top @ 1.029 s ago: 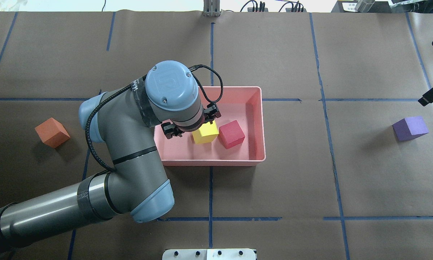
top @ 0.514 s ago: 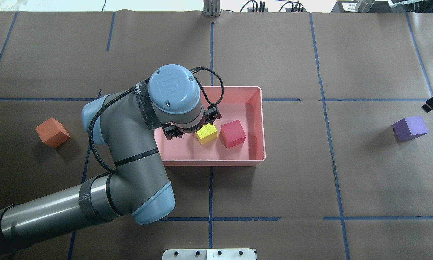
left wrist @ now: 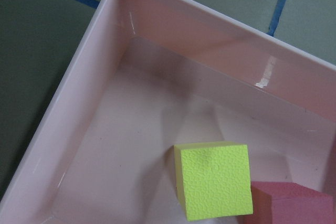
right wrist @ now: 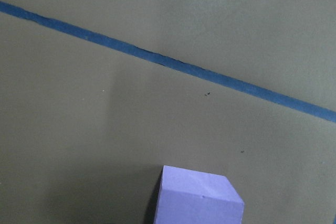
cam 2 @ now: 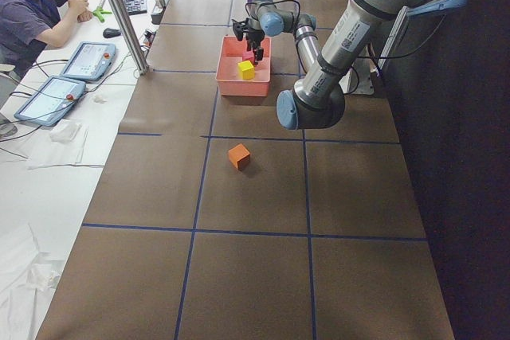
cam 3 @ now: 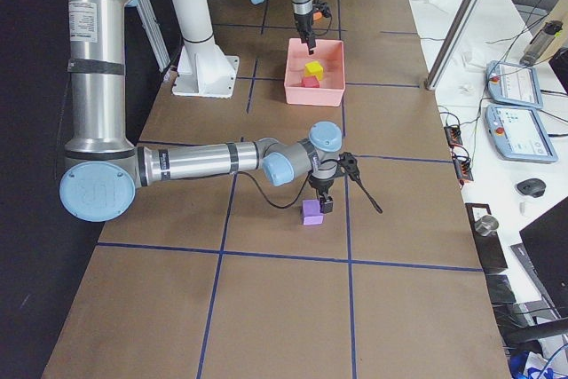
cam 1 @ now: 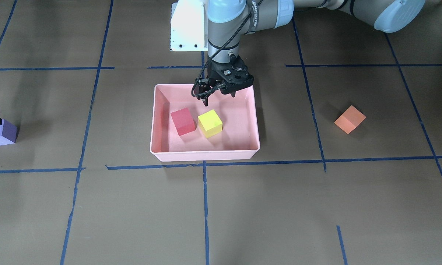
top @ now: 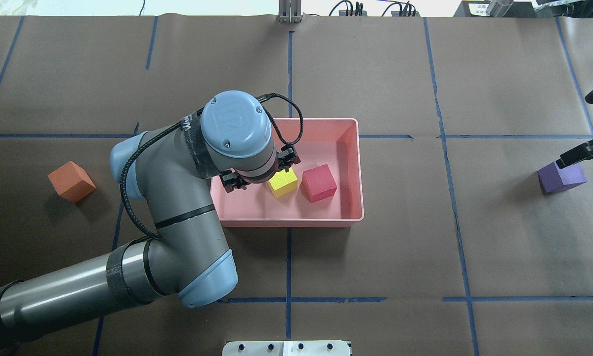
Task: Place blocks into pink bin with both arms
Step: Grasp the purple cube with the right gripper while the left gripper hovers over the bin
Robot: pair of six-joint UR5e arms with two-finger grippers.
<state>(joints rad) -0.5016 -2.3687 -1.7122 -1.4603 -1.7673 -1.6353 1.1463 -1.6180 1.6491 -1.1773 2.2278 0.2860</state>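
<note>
Left gripper (cam 1: pixel 221 98) spread wide and empty, poised over the pink bin (cam 1: pixel 206 155). Inside, yellow-green block (cam 1: pixel 210 123) just beside red block (cam 1: pixel 183 121), both resting flat. Right gripper (top: pixel 571 158) low over purple block (top: pixel 563 179), far off on the table (top: pixel 400 257); wide open. Orange block (cam 1: pixel 349 119) alone on the opposite side, well apart.

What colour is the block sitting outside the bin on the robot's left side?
Orange. The orange block shows best in the overhead exterior view.
</note>
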